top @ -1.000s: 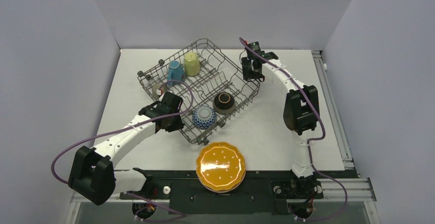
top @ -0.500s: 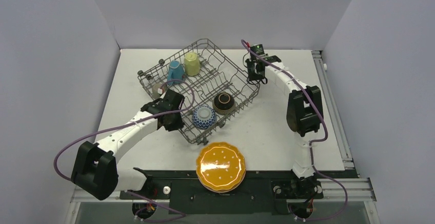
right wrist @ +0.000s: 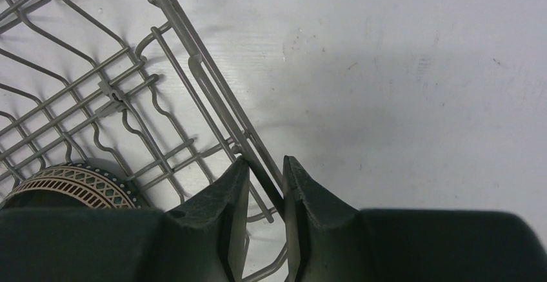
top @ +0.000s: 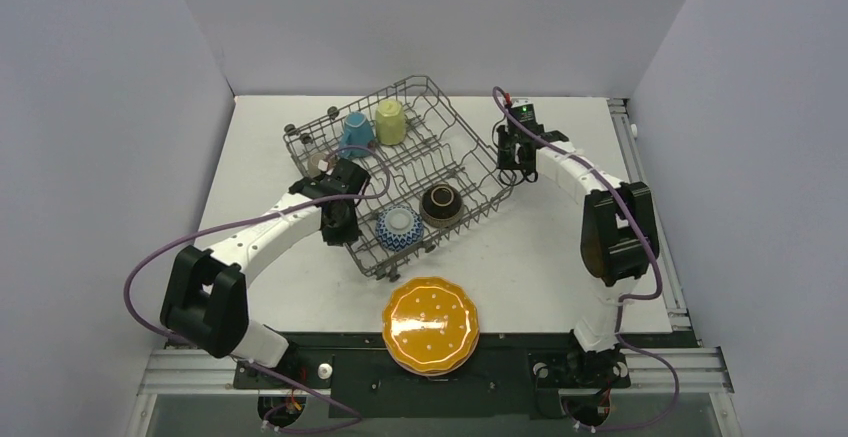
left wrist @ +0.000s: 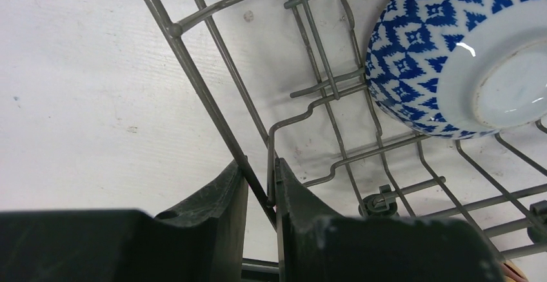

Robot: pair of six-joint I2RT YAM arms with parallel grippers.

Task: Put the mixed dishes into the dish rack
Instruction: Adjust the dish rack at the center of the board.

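The grey wire dish rack (top: 470, 127) sits skewed at mid-table. It holds a blue mug (top: 354, 129), a pale-yellow mug (top: 390, 121), a grey mug (top: 321, 162), a dark brown bowl (top: 440, 202) and a blue-white patterned bowl (top: 399, 227). My left gripper (top: 335, 222) is shut on the rack's left rim wire (left wrist: 193, 75), with the patterned bowl (left wrist: 464, 56) close by. My right gripper (top: 515, 162) is shut on the rack's right rim wire (right wrist: 187, 37), near the brown bowl (right wrist: 71, 185). An orange dotted plate (top: 431, 324) lies at the near edge.
The orange plate tops a stack whose lower plates barely show. White walls close the table at the left, back and right. A metal rail (top: 640, 187) runs along the right edge. Purple cables trail from both arms.
The rack has turned a little, with both grippers holding its rims. Both arms have swung right with it. The plate has not moved.
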